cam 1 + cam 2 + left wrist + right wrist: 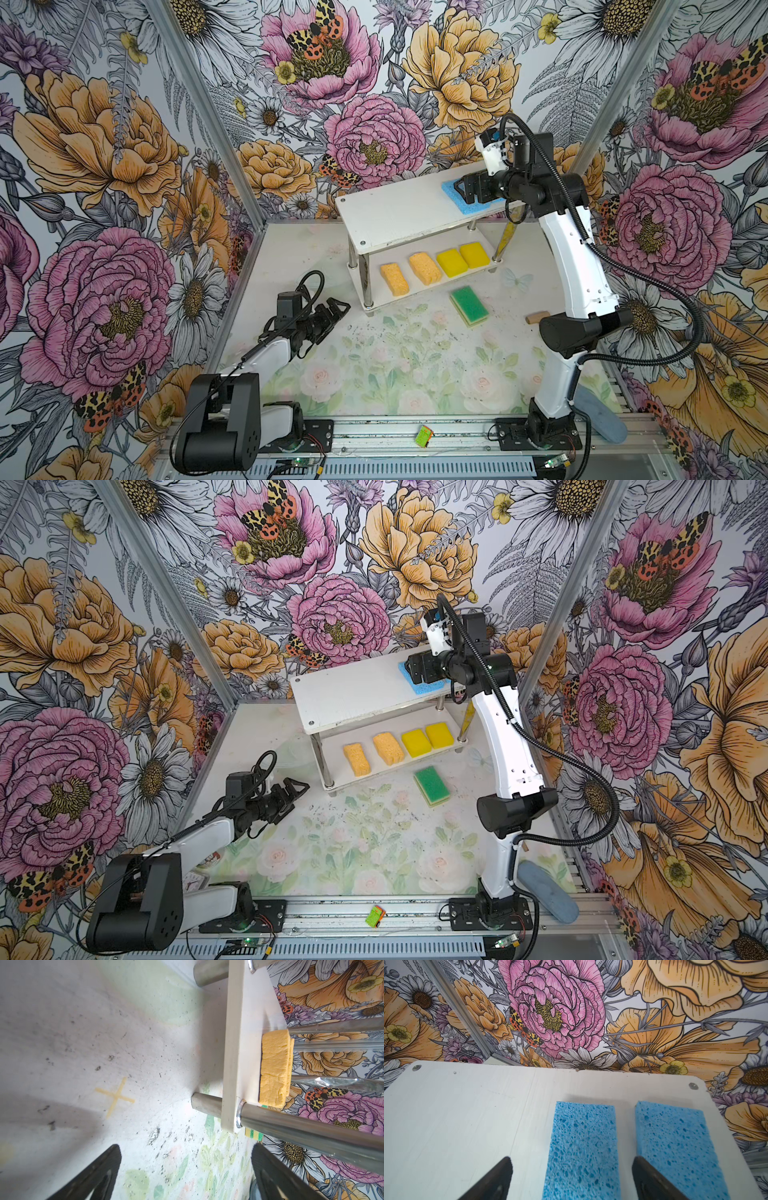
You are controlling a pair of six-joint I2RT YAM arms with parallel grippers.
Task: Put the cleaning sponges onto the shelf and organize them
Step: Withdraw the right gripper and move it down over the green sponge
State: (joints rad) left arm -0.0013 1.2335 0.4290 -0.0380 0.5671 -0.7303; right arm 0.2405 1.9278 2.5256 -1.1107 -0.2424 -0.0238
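Blue pair up top

Right wrist view: one porous blue sponge between the wide-open right jaws, its twin beside it. In both top views the right arm hides most of them, at the shelf's 3 o'clock end. Lower tier: two pitted orange sponges, two smooth yellow sponges. Green-topped sponge, maybe two stacked, on the counter at 5 o'clock. Left jaws open, empty.

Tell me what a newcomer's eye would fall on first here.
The loud floral wallpaper on every wall hits first. Next, the right gripper open over one of two blue sponges on the top board of the shelf. Below, four yellow and orange sponges line the lower board, and a green-topped sponge lies on the table in front.
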